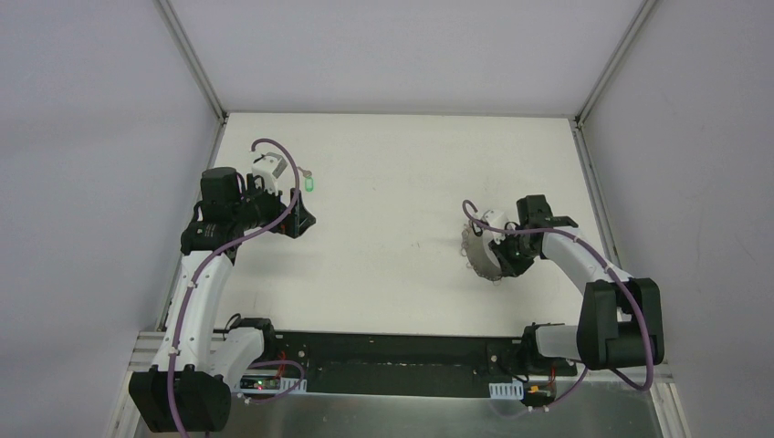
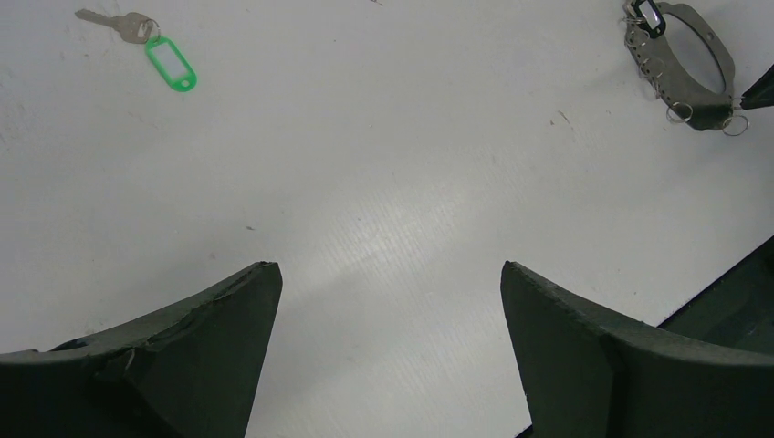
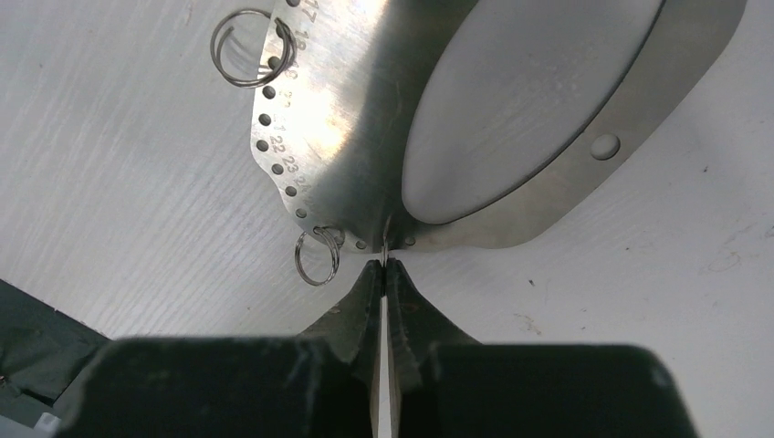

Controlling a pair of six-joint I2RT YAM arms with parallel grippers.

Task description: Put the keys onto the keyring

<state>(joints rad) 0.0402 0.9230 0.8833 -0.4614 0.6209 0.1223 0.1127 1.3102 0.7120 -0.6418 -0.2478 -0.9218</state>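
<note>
Keys [image 2: 137, 29] flat, blade pointing left in left wrist view; left hand [image 2: 391, 306] apart; right hand [image 3: 383, 269] clamped on keyring [image 3: 338, 146] rim.

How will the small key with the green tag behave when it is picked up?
The key looks thin and lies flat on the table, so it may slide before lifting. Its green tag joins by a small ring, so it will probably dangle loosely.

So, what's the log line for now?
left gripper open | right gripper shut on keyring | green-tagged key lying loose on table
</note>
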